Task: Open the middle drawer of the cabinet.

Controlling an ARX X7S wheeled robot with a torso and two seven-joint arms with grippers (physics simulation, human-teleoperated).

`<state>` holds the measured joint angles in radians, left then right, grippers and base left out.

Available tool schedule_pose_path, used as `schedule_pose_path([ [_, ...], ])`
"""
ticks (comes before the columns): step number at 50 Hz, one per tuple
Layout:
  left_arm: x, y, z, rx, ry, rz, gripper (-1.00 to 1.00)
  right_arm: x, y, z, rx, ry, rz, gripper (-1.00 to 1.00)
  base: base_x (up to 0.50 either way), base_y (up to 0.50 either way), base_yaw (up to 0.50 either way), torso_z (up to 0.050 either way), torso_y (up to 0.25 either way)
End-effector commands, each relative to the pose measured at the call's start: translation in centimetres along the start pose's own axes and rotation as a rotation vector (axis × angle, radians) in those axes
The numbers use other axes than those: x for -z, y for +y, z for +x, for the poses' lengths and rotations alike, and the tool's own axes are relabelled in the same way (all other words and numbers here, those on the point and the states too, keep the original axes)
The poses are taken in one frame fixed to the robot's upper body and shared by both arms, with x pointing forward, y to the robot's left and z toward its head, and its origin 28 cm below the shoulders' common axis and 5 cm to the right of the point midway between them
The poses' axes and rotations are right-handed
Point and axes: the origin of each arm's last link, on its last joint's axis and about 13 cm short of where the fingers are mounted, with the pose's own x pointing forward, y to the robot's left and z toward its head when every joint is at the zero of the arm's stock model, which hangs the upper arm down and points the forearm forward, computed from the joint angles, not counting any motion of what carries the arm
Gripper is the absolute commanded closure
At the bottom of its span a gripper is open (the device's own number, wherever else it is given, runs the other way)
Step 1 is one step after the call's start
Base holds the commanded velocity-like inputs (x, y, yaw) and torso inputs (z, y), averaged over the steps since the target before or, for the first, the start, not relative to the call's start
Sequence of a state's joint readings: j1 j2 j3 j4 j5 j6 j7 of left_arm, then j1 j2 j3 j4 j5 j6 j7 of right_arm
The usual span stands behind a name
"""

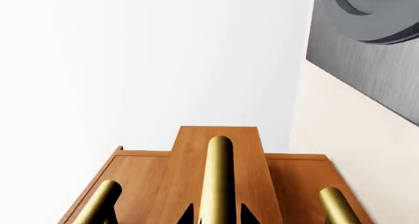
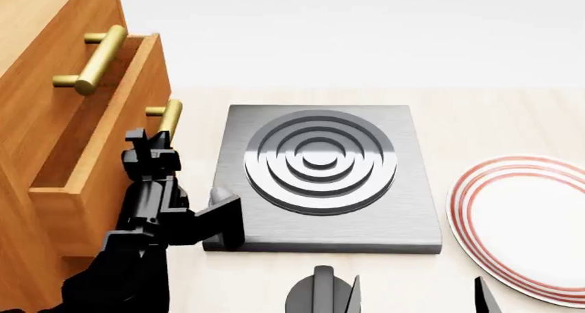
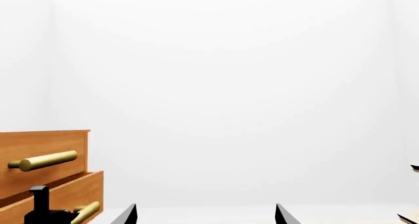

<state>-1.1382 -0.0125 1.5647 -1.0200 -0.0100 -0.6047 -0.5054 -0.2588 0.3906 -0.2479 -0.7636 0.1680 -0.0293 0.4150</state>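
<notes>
Middle drawer [image 2: 101, 155] of the cabinet [image 2: 37, 66], far left on the desk [image 2: 512, 121], is pulled partway out. Left pincer [image 2: 153, 147] grips its handle [image 2: 167, 118]. Right pincer [image 3: 204, 215] open, empty. Bit more pulling maybe.

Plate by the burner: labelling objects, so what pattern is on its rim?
White plate with concentric red rings around the rim; clearest in the head view.

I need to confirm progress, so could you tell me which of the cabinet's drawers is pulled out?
The middle drawer, second from the top: its box juts out with the left gripper at its brass handle, while the top drawer sits flush.
</notes>
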Motion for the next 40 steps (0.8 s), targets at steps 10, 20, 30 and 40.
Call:
schedule_pose_path([
  [10,-2.6,1.2,-0.4,-0.086,-0.124,0.046,1.00,0.0,0.0,0.0,0.000,0.000,0.003,-1.00,-0.01,0.00,0.00,0.000,0.002],
  [20,-3.8,1.7,-0.9,-0.096,-0.169,0.041,1.00,0.0,0.0,0.0,-0.002,-0.001,0.005,-1.00,-0.01,0.00,0.00,0.000,0.002],
  [30,-4.6,2.0,-1.3,-0.109,-0.211,0.039,1.00,0.0,-0.1,0.1,-0.003,0.000,0.007,-1.00,-0.01,0.00,0.00,0.000,0.003],
  [40,-5.3,2.6,-1.6,-0.124,-0.244,0.041,1.00,-0.1,0.0,0.0,-0.004,-0.002,0.009,-1.00,-0.01,0.00,0.00,0.000,0.003],
])
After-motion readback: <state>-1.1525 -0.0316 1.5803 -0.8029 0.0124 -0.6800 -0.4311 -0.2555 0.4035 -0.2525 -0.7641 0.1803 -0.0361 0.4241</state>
